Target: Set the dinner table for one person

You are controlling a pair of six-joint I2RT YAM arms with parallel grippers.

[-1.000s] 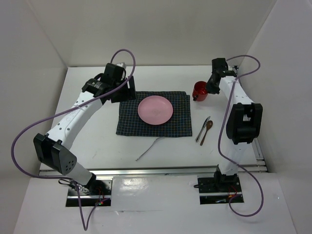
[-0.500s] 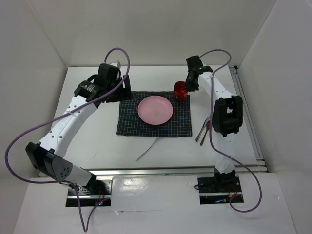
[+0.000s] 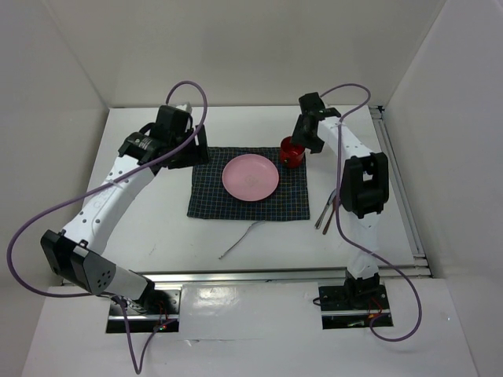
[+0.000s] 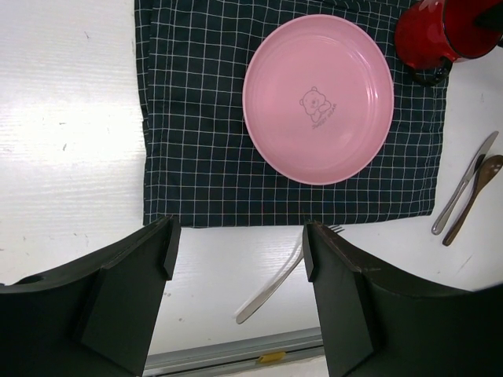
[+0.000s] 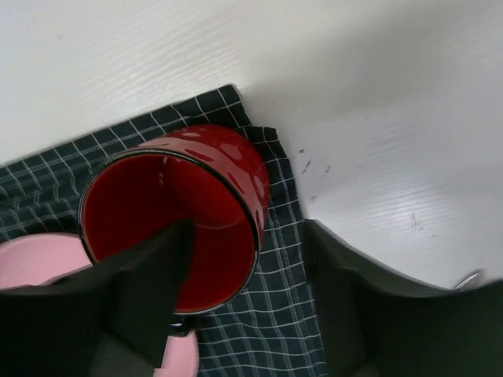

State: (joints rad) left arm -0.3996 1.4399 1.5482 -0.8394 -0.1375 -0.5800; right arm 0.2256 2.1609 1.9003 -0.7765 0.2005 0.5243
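the right gripper [image 5: 247, 229] has its fingers apart astride the rim of the red mug [image 5: 236, 169], one inside and one outside clear of the wall, the mug standing on the checked mat [image 4: 196, 157] below it, while the left gripper [image 4: 240, 233], fingers wide apart, holds nothing, and the dinner table [image 3: 157, 228] lies under both.

Red mug [image 5: 236, 157] on navy checked mat [image 4: 196, 157] corner, rim between right fingers [image 5: 149, 290]. Pink bear plate [image 4: 318, 98] mid-mat beyond left fingers [image 4: 118, 298]; fork [image 4: 267, 297] between them; knife [image 4: 465, 183], wooden spoon [image 4: 470, 204] far right.
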